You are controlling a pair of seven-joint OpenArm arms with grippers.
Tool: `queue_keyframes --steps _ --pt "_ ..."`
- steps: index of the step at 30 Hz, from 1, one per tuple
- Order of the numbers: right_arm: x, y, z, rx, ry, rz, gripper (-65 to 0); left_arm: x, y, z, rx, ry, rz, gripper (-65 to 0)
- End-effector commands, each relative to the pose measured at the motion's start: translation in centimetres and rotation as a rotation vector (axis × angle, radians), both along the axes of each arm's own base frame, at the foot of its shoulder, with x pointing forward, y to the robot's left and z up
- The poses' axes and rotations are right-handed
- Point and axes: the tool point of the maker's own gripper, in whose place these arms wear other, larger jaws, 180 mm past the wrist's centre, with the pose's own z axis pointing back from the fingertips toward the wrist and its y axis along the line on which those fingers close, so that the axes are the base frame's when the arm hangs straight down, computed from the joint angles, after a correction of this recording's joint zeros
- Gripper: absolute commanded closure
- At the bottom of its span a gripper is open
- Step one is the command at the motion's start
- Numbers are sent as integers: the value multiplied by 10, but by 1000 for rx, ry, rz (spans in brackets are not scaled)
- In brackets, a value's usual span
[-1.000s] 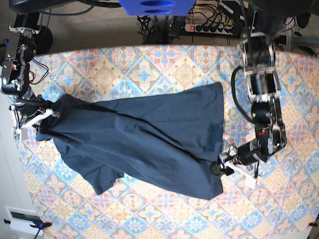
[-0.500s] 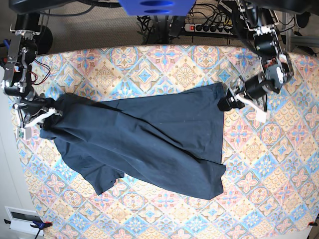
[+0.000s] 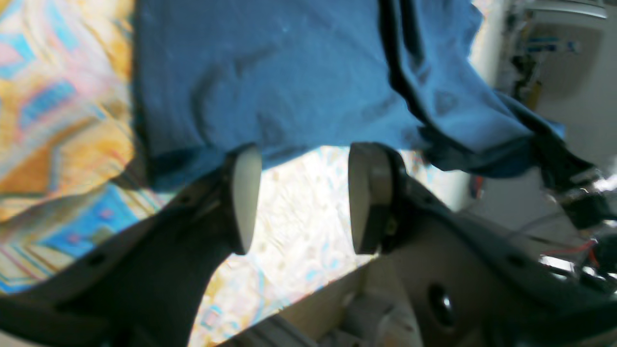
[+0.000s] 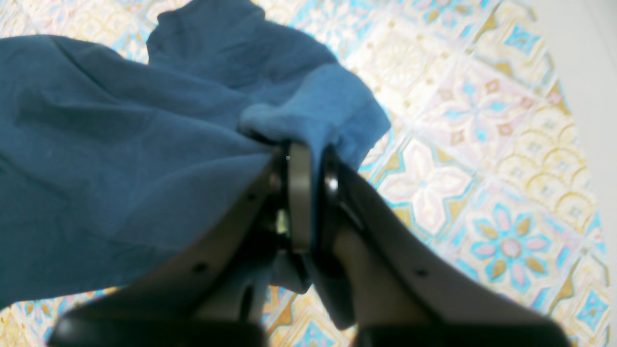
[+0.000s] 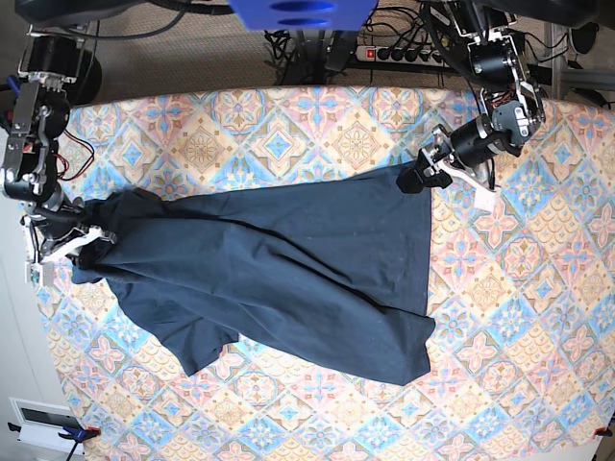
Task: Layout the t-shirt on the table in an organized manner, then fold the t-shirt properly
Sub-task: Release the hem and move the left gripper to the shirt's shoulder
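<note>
The wide tabletop (image 5: 288,125), draped in ornate blue, pink and cream tiled cloth, carries the dark navy cotton t-shirt (image 5: 279,269), spread diagonally but creased, evidently mid-layout. The right end effector (image 4: 308,159) is clenched on a bunched edge, anchoring it; the left end effector (image 3: 301,193) stands released at the opposite corner, seemingly ready to grasp.
</note>
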Motion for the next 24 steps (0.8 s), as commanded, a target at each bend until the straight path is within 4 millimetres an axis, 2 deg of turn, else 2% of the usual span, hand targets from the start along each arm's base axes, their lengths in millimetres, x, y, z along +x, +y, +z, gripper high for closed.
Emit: queue_keyframes --steps 1,4,9,11,18,21,24 --pt "8 -6 20 -28 -63 3 -8 6 0 11 -9 -44 0 -272" --pt "8 -6 20 -28 -63 3 -8 6 1 11 -9 -43 2 -294" --pt "8 -5 21 -28 -66 5 -8 -3 0 5 -16 -17 7 -414" --pt "8 -5 21 -28 -66 5 -8 -11 -7 0 -41 3 14 -443" --pt "8 -5 21 -28 -64 5 -8 -18 -28 -15 -128 56 48 -447" --pt "8 -5 21 -28 -64 5 -8 -23 -24 -31 -153 106 83 -447" --pt "8 -5 21 -28 -63 4 -8 -20 -15 -42 -197 132 162 -447"
